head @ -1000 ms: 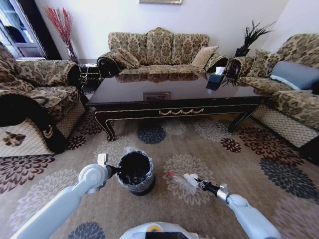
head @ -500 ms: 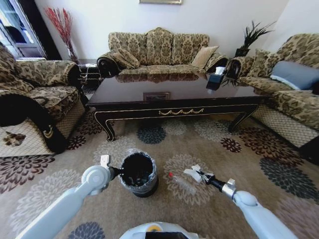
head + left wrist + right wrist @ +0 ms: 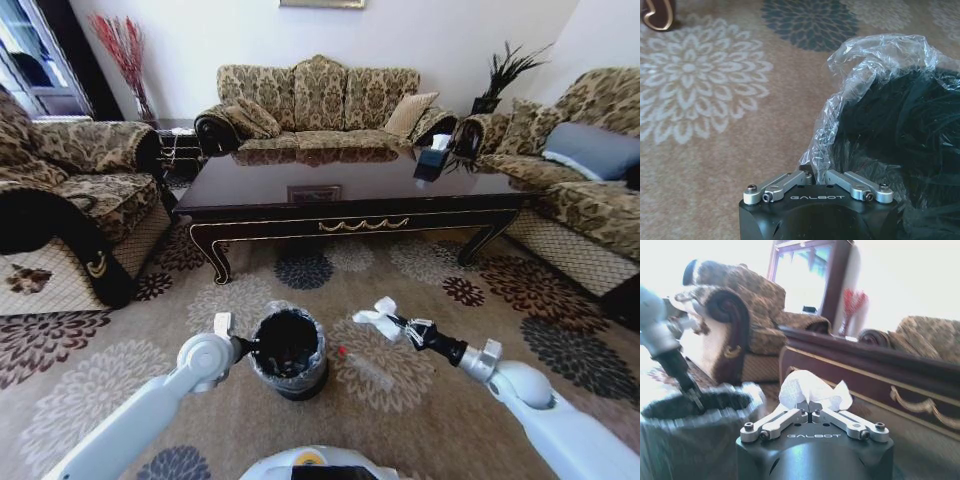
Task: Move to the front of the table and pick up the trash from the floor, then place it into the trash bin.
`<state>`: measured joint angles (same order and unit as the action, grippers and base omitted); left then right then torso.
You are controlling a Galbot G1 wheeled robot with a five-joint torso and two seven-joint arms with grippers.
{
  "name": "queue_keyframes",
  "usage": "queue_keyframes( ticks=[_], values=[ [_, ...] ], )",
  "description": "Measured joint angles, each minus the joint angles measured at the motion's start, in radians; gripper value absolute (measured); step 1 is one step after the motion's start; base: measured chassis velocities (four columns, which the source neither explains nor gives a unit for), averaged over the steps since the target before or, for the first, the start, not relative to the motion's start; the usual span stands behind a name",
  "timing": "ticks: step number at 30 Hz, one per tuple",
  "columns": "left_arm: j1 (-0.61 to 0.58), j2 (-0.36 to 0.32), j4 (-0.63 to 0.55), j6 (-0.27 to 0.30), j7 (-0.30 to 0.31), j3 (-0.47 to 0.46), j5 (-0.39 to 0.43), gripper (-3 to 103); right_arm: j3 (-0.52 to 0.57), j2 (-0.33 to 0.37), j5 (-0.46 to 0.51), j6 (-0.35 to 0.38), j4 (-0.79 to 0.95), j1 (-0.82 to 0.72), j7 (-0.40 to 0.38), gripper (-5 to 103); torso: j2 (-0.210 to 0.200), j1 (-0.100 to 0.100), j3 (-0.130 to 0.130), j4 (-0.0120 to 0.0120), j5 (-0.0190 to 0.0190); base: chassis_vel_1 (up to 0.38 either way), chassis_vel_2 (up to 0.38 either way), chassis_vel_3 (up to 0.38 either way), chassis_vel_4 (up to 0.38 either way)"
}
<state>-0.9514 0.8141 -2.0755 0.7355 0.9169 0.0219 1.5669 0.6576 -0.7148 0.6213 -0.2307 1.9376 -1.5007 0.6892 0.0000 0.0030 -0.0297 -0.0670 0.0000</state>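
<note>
Floral carpet (image 3: 420,420) is spreading under us, with the long dark bench (image 3: 340,195) at twelve o'clock and patterned sofas ringing it.

We are holding our left end effector (image 3: 247,346) at the nine o'clock edge of the trash bin (image 3: 290,352), which is standing on the carpet just ahead of our base. In the left wrist view the left end effector (image 3: 814,172) is pinched together on the bin's rim, where the crinkled clear liner (image 3: 870,55) is folded over the black wall of the trash bin (image 3: 900,130).

We are reaching our right end effector (image 3: 398,323) out at two to three o'clock from the bin, raised off the carpet and a little apart from the bin's rim. It is clamped on the white paper wad (image 3: 378,317), which is sticking out past the fingertips. In the right wrist view the paper wad (image 3: 812,387) is sitting between the closed fingers of the right end effector (image 3: 809,407), with the bin (image 3: 695,425) near and below it.

Lying on the carpet at three o'clock from the bin is the clear plastic bottle (image 3: 365,367), its red cap pointing toward the bin.
</note>
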Motion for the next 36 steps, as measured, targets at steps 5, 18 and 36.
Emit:
queue_keyframes(
  ticks=[5, 18, 36],
  values=[
    [0.065, 0.032, 0.015, 0.000, 0.012, 0.076, 0.004, 0, -0.005, 0.002, -0.002, 0.027, 0.109, -0.014, -0.020, 0, 0.000, 0.000, 0.000, 0.0001, 0.0000, 0.000, 0.000, 0.000, 0.000],
    [0.204, 0.132, 0.055, 0.000, 0.040, 0.272, 0.012, 0, -0.002, 0.000, -0.065, 0.046, 0.214, -0.091, -0.032, 0, 0.000, 0.000, 0.000, -0.0001, 0.0002, 0.000, 0.000, 0.000, 0.000],
    [0.187, 0.138, 0.037, 0.000, 0.052, 0.266, 0.013, 0, -0.037, -0.042, -0.134, 0.036, 0.192, -0.140, -0.008, 35, 0.000, 0.000, 0.000, 0.0000, 0.0000, 0.000, 0.000, 0.000, 0.000]
  ],
)
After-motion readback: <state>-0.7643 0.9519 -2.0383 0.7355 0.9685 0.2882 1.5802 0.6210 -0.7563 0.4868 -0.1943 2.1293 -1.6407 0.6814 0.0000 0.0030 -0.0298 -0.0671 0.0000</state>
